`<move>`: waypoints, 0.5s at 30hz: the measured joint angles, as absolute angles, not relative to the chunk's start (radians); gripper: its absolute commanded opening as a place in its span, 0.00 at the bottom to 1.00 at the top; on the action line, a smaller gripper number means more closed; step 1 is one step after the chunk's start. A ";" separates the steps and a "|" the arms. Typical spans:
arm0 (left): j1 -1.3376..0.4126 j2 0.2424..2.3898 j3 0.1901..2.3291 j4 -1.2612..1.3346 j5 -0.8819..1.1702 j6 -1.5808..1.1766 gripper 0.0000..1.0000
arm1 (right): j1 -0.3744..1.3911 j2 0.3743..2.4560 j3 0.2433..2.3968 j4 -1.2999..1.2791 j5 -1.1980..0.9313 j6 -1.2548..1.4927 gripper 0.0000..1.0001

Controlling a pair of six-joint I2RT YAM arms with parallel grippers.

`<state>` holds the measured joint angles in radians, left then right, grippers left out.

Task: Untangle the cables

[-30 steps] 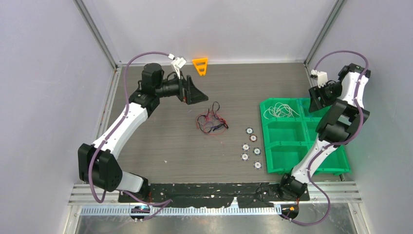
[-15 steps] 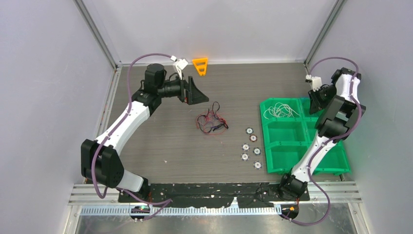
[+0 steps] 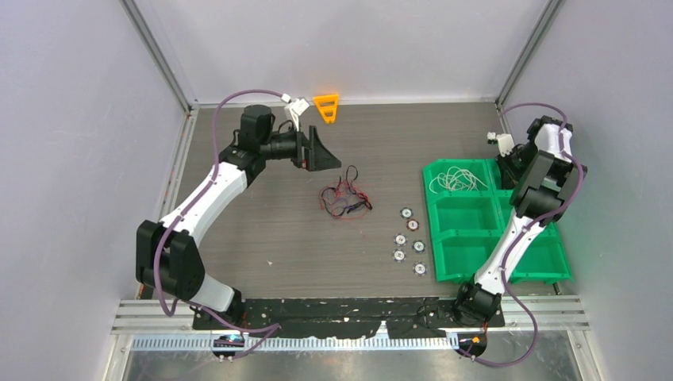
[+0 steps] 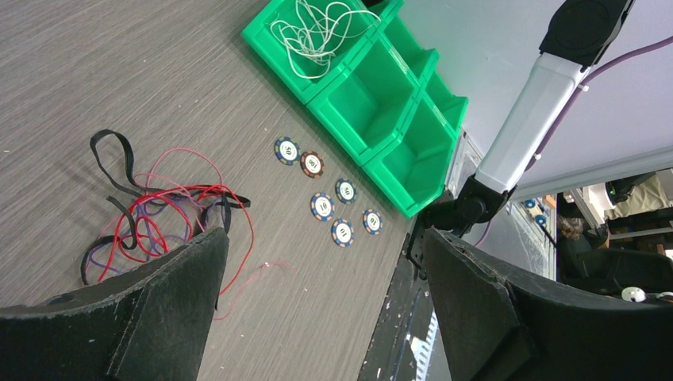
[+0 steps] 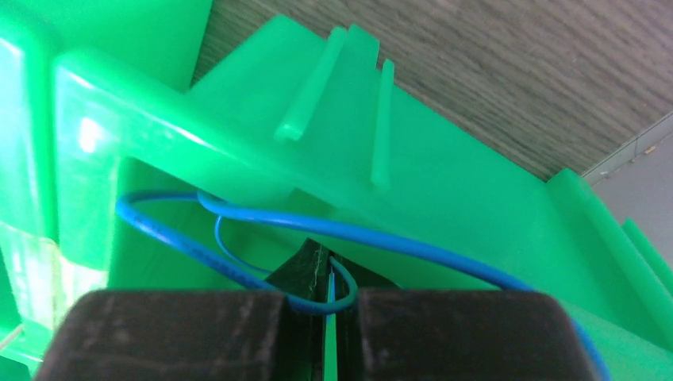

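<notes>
Right hand (image 5: 328, 298) now sits lower down in the green bin (image 5: 444, 159), tightly clamped on a blue cable (image 5: 381, 238). Left hand (image 4: 321, 246), spread wide, hovers near the tangled cables (image 4: 159, 222) on the desk (image 4: 119, 79).

1. The left arm (image 3: 210, 190) is showing white link shells between black joint housings.
2. The right arm (image 3: 508, 254) is wearing the same white and black.
3. A thick purple cable (image 4: 635, 56) is running along each arm.
4. The left gripper (image 4: 325, 236) is showing matte black, rough-faced wedge fingers (image 4: 492, 317).
</notes>
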<state>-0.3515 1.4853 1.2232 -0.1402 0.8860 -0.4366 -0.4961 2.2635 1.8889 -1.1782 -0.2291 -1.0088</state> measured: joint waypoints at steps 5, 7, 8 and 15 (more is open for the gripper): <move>-0.352 1.493 1.230 -0.141 0.886 -0.437 0.94 | -0.497 2.256 1.880 -1.193 -0.212 -1.028 0.51; -0.352 1.493 1.234 -0.143 0.886 -0.437 0.94 | -0.496 2.244 1.881 -1.186 -0.216 -1.030 0.58; -0.352 1.493 1.237 -0.143 0.886 -0.437 0.94 | -0.496 2.237 1.881 -1.185 -0.215 -1.032 0.59; -0.352 1.493 1.243 -0.142 0.886 -0.437 0.94 | -0.493 2.181 1.900 -1.235 -0.223 -1.041 0.69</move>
<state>-0.3515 1.4933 1.2434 -0.1417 0.8860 -0.4366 -0.4934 2.1807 1.8996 -1.2346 -0.2230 -1.0412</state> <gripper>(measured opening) 0.945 0.656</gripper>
